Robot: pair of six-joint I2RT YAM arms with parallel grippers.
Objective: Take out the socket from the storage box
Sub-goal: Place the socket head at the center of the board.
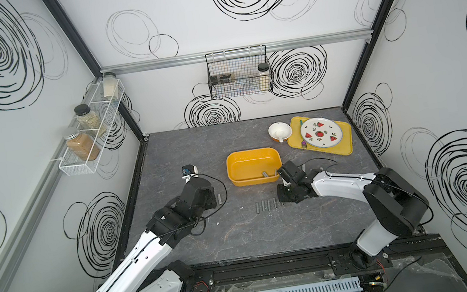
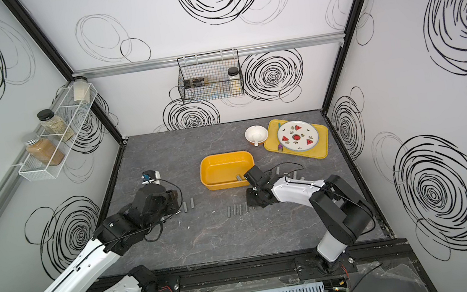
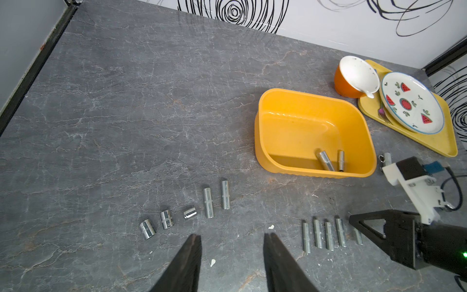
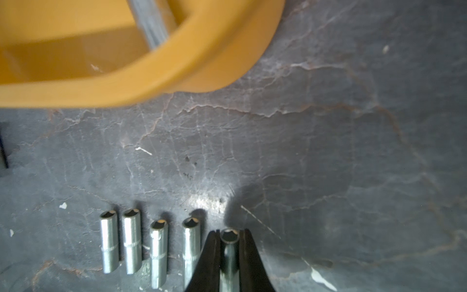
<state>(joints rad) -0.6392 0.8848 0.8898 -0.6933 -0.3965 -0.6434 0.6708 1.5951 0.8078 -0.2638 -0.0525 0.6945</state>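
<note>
Across the lower half of both top views, a grey marbled table (image 1: 238,236) fills the floor of a white cell scrawled with black spirals. 2 white-and-black arms reach in from the bottom edge of the frame: the left arm (image 1: 142,255) from lower left, the right arm (image 1: 389,202) from lower right. Near the centre of the frame sits the storage box (image 1: 254,180), a deep yellow-orange tub, upright on the table. To its upper right lies a flat yellow tray (image 1: 346,140) carrying a plate (image 1: 321,132) painted with watermelon slices. An orange bowl (image 1: 280,132) with a white inside stands just beside the tray's left edge. The right gripper (image 4: 230,231) is low over the table just below the box's lower right corner, clenched on a slim socket (image 4: 229,252) that lies lengthwise between its jaws. That socket is outside the box, at the right end of a row of 4 sockets (image 4: 132,241) lying side by side on the table; whether it touches the table I cannot tell. The left gripper (image 3: 232,236) hangs to the lower left of the box, jaws spread, nothing between them. Close by it 5 more sockets (image 3: 208,206) lie on the table, 3 stubby and 2 long. Inside the box 2 sockets (image 3: 325,160) lie near its lower right corner.
</note>
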